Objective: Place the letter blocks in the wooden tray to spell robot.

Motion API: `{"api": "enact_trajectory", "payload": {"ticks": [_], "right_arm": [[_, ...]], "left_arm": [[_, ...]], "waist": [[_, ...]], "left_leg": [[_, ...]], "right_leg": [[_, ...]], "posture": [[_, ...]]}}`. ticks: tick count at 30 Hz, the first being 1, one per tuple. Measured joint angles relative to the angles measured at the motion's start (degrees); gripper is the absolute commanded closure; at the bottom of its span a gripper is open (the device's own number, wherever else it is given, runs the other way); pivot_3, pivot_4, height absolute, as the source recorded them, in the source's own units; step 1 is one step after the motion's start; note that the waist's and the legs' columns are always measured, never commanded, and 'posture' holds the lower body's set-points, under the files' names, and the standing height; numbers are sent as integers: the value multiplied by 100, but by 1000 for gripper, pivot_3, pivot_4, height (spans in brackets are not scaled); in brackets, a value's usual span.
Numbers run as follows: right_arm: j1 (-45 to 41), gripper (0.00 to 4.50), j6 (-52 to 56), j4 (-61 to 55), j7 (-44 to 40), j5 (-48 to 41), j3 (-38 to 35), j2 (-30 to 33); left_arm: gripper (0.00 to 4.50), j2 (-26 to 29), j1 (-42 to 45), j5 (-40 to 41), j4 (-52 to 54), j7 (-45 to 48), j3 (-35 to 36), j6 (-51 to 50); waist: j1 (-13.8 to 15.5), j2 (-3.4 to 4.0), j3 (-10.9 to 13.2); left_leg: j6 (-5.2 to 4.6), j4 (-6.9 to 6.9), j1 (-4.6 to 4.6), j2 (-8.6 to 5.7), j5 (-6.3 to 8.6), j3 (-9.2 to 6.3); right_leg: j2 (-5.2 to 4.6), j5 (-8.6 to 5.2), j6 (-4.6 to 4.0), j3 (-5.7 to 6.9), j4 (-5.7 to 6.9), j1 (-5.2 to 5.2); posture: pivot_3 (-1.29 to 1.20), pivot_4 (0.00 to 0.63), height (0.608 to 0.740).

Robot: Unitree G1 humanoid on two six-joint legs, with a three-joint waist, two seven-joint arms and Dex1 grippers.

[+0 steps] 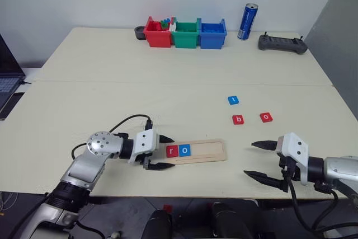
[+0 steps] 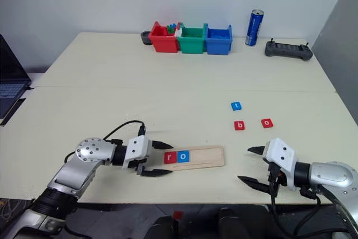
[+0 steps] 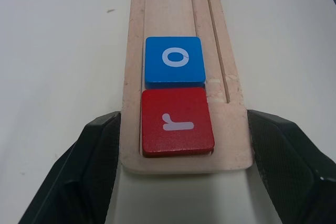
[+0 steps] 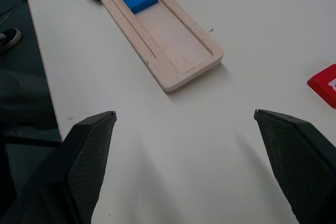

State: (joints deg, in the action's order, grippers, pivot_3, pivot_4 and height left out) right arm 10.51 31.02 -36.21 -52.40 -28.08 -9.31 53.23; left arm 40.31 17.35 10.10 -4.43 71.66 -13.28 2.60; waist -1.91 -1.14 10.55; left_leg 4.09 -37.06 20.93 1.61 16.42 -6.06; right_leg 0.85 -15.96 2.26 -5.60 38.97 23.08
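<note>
Two down, three to go. The wooden tray (image 1: pixel 198 151) sits near the front edge of the tabletop (image 1: pixel 168 82), and the red r block (image 1: pixel 172 150) and blue o block (image 1: pixel 184 150) are already seated side by side at its left end, touching each other. The rest of the groove is bare, so b, o and t are what's left.

Those three are lying loose on the tabletop, off to the right and further back from the tray: the red b block (image 1: pixel 238 119), the red o block (image 1: pixel 266 117) beside it, and the blue t block (image 1: pixel 233 100) just behind the b.

The left gripper (image 1: pixel 162 152) has its fingers spread on either side of the tray's left end, close against its edges, looks like it's bracing it. The right gripper (image 1: pixel 258 160) hovers to the right of the tray, fingers wide apart, holding nothing. My guess is the b goes next.
</note>
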Motion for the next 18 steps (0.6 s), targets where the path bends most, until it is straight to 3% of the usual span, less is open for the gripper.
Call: {"api": "enact_trajectory", "payload": {"ticks": [17, 18], "right_arm": [[211, 0, 196, -10, -88, -83, -37, 30], [229, 0, 188, -10, -88, -80, -37, 28]], "left_arm": [[1110, -255, 502, -53, -702, 664, -215, 322], [760, -255, 509, -54, -706, 689, -219, 311]], "waist": [[-1, -2, 1], [-1, -1, 1]], "left_leg": [[0, -2, 1, 0, 0, -1], [0, -2, 0, 0, 0, -1]], "right_leg": [[1, 0, 0, 1, 1, 0], [1, 0, 0, 0, 1, 0]], "posture": [[0, 150, 740], [0, 150, 740]]}}
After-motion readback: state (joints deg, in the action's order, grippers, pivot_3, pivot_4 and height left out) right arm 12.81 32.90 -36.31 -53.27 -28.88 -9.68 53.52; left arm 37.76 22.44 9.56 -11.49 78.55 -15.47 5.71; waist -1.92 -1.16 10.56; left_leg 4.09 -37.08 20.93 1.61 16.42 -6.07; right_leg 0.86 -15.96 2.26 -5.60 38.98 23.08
